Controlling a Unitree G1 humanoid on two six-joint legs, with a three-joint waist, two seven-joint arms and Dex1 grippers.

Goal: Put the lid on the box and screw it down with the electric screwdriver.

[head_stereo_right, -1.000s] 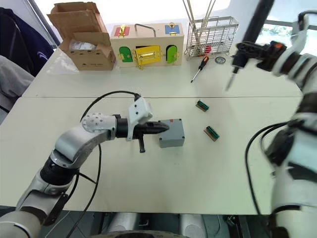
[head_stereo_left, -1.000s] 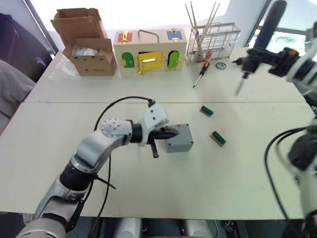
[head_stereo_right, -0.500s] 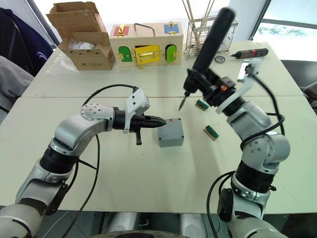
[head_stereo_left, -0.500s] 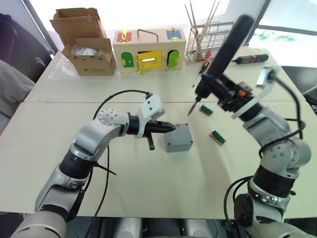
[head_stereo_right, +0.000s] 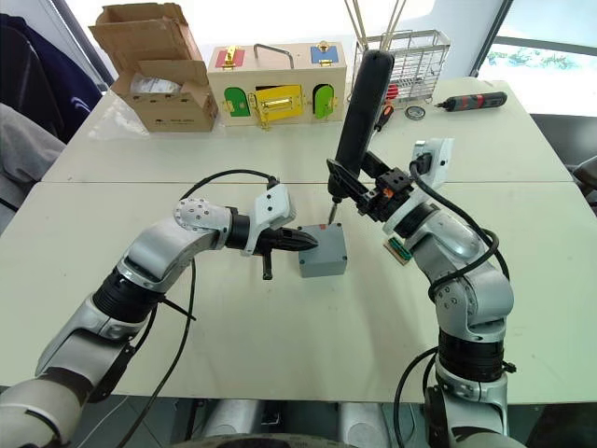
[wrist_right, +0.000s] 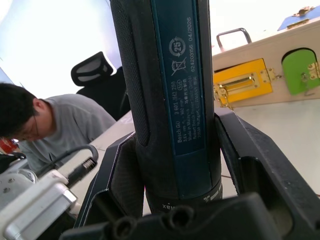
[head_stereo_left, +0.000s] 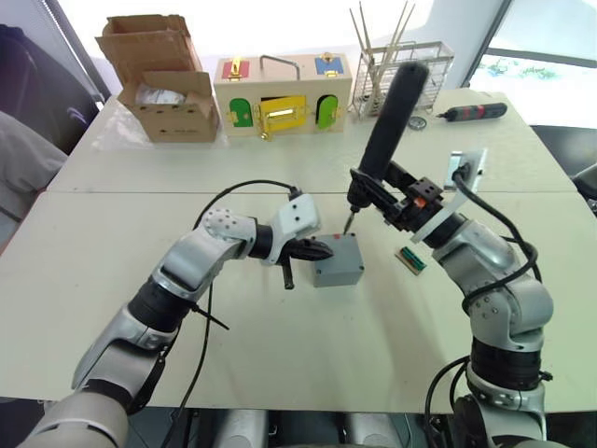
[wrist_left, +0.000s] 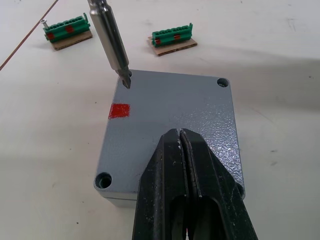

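Sitting lid (wrist_left: 175, 125) on box (head_stereo_left: 338, 271) | screwdriver bit (wrist_left: 111, 40) in corner hole

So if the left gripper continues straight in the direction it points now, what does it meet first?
The left gripper is shut, its tips over the lid. Straight ahead lies the rest of the lid's top, then bare table. The electric screwdriver's bit stands off to one side, probably outside that line.
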